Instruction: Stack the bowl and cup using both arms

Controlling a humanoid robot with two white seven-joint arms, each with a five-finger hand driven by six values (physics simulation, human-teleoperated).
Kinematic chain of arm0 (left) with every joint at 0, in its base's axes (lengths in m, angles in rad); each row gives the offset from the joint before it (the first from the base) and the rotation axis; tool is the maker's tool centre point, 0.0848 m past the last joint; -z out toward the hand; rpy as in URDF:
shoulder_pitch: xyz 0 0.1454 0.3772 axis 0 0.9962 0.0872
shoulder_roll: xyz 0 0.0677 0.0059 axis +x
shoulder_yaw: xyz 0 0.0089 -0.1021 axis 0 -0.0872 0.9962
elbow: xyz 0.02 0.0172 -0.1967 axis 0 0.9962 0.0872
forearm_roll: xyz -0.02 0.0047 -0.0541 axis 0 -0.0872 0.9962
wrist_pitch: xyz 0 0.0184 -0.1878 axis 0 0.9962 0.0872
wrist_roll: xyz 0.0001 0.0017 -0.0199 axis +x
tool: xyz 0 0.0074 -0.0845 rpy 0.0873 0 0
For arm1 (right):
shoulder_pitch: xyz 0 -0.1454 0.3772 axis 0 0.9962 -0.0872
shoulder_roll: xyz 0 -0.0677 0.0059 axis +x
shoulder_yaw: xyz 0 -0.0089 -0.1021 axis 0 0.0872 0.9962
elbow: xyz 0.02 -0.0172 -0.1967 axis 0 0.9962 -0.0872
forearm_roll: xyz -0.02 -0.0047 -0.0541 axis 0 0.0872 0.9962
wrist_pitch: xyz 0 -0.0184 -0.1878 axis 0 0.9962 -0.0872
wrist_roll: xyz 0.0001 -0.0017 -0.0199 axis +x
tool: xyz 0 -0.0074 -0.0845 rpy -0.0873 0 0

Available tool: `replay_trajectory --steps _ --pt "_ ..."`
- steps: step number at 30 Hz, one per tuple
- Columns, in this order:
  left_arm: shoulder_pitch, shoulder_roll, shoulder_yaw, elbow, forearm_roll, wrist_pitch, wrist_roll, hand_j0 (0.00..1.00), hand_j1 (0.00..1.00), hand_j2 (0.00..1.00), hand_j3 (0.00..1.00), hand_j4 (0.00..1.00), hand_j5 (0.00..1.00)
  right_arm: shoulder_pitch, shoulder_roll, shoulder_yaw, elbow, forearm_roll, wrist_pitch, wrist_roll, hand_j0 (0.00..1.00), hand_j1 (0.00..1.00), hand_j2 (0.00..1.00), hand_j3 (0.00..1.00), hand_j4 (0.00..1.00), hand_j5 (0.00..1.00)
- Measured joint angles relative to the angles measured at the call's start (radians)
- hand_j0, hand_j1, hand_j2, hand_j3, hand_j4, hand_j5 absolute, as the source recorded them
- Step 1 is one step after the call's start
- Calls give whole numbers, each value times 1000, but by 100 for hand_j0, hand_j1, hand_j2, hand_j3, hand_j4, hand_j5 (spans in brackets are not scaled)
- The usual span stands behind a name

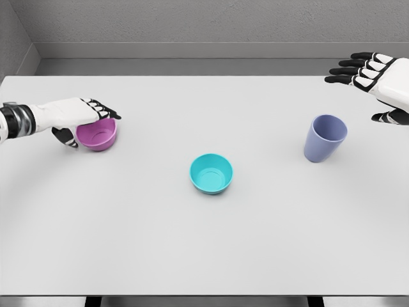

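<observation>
Currently, left hand (pixel 80 118): at small purple plastic bowl (pixel 98 135), fingers over its rim, not yet gripped, left of frame.
right hand (pixel 374 80): open, upper right.
teal plastic bowl (pixel 211 173): centre of white table (pixel 192 249).
blue-grey plastic cup (pixel 324 138): upright, right.

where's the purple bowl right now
In the head view the purple bowl sits on the table's left side, under the left hand, whose fingers curl over its rim; the teal bowl lies to its lower right.

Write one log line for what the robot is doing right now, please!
left hand: fingers on pink bowl | right hand: open, above purple cup, apart | teal bowl: table centre, untouched | stack: not begun
</observation>
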Motion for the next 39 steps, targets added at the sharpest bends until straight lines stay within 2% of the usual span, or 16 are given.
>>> replay_trajectory --steps 24,28,34,35,39 --pt "-9 -12 -28 -2 -16 0 -1 100 100 100 100 100 100 0 0 0 -2 0 0 0 100 100 100 100 100 100" --pt "-8 -12 -30 -2 -16 0 -1 83 83 83 83 83 83 0 0 0 -2 0 0 0 100 100 100 100 100 100" --pt "-8 -11 -32 -3 -18 0 -2 72 72 72 72 72 72 0 0 0 -3 0 0 0 100 100 100 100 100 100" --pt "-8 -11 -32 -3 -17 -1 -2 68 68 68 68 68 68 0 0 0 -3 0 0 0 100 100 100 100 100 100" --pt "-9 -11 -32 -2 -17 -1 -2 65 65 65 65 65 65 2 0 0 -3 0 0 0 100 100 100 100 100 100"
